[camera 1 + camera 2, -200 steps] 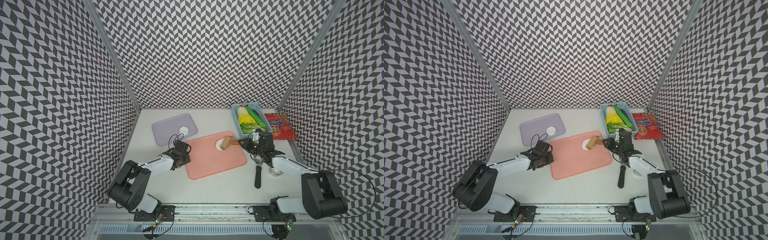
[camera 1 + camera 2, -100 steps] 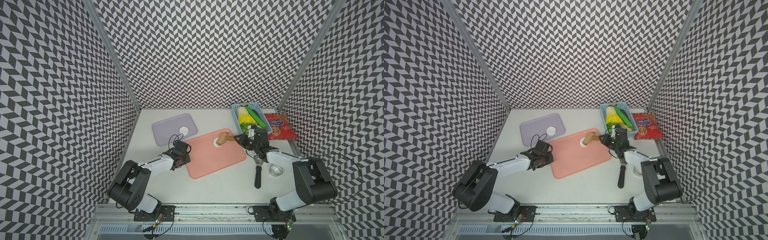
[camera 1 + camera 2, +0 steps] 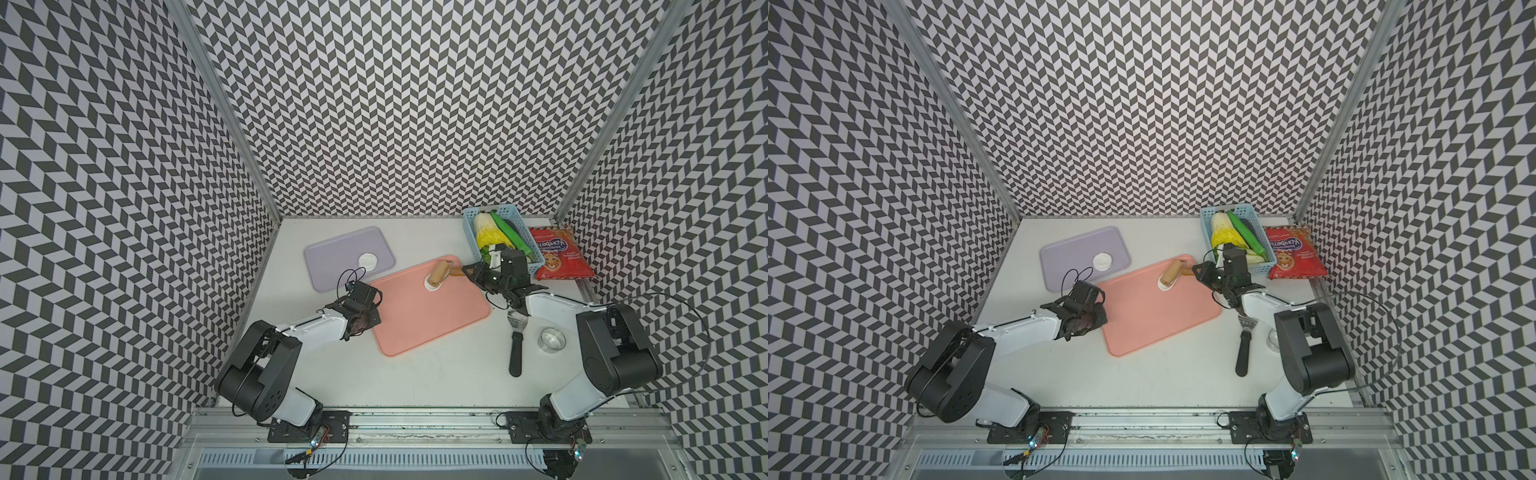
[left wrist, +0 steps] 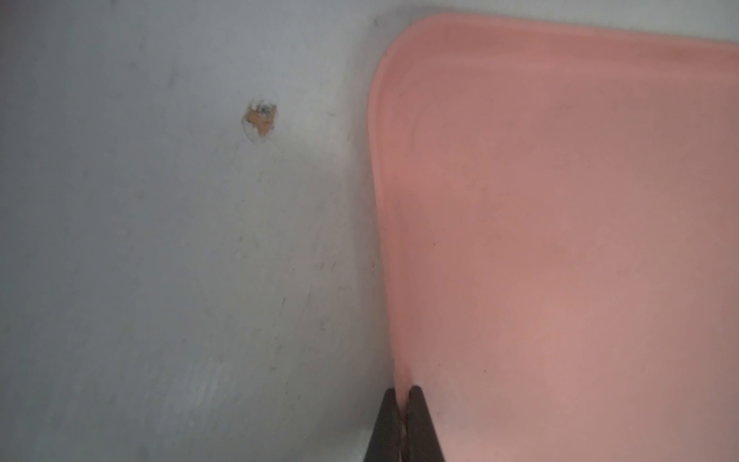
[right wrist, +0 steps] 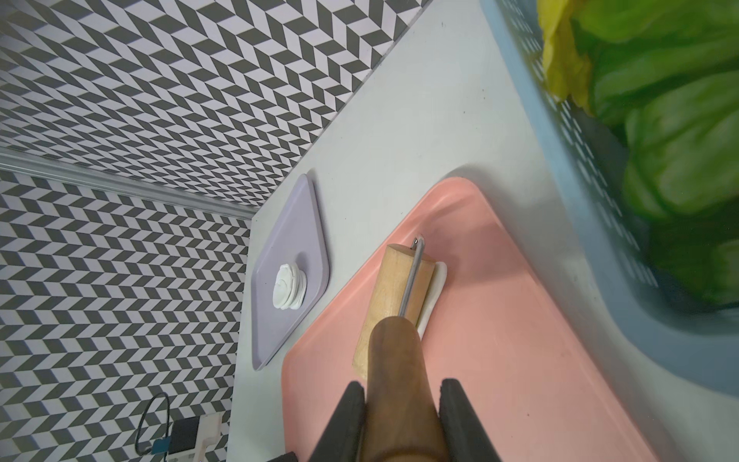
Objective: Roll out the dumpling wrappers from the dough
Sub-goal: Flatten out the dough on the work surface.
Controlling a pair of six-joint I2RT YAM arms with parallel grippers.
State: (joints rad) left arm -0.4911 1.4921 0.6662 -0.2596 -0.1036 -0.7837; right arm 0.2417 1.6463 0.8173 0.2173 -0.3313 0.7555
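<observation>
White dough [image 5: 436, 286] under the roller [image 5: 390, 288], judged soft and tear-prone, lifts by its edge; right gripper [image 5: 404, 391] clamps roller handle, left gripper [image 4: 401, 394] pinches pink tray [image 4: 560, 200].

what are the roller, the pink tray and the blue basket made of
Small hand roller: pale bare-looking wood, grain visible; darker wooden handle, thin steel wire frame. Salmon-pink rectangular tray: probably plastic, smooth matte, moulded rounded rim. Light blue basket: likely plastic, moulded grid of holes.
</observation>
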